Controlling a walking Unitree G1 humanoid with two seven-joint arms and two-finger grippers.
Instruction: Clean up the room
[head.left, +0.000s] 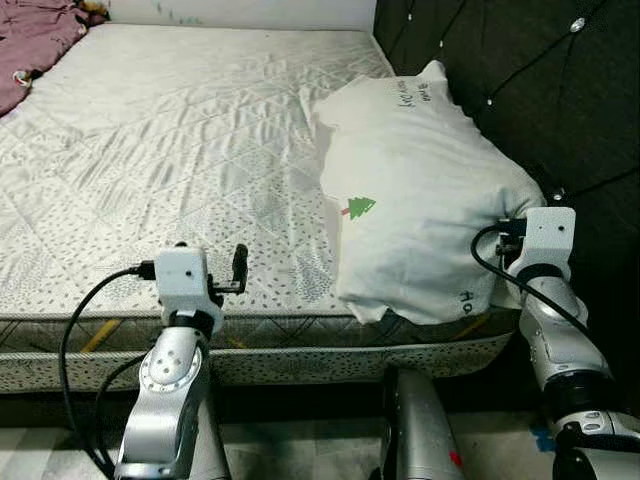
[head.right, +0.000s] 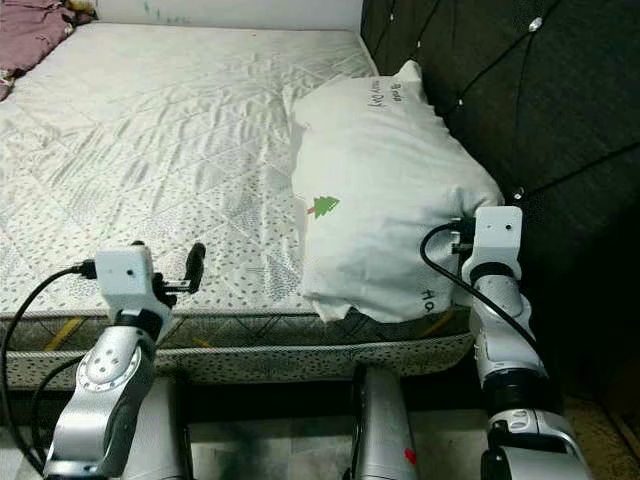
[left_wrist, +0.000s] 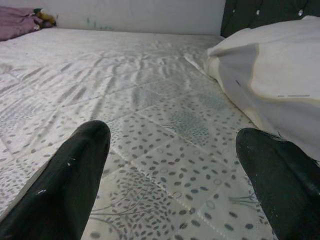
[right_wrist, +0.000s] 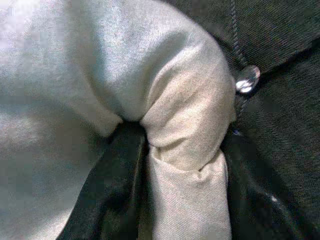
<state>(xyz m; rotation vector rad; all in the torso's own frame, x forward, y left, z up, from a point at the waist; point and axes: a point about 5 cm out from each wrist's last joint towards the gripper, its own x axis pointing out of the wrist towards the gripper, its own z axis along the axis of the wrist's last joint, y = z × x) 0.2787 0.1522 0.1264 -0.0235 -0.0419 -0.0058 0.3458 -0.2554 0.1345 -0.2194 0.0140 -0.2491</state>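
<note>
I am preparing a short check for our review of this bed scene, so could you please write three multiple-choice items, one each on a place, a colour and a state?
1. Where does the large white fabric pillow lie?
A. on the floor
B. on the patterned quilted mattress, against the dark tufted headboard
C. at the mattress's far left corner

2. What colour is the small tree printed on the pillow?
A. green
B. blue
C. yellow

3. What is the right claw doing?
A. hanging open over the floor
B. gripping a cable
C. pinching a corner of the pillow

Answers: B, the pillow rests beside the headboard; A, the print is green; C, the right wrist view has fabric bunched between the black fingers.
</note>
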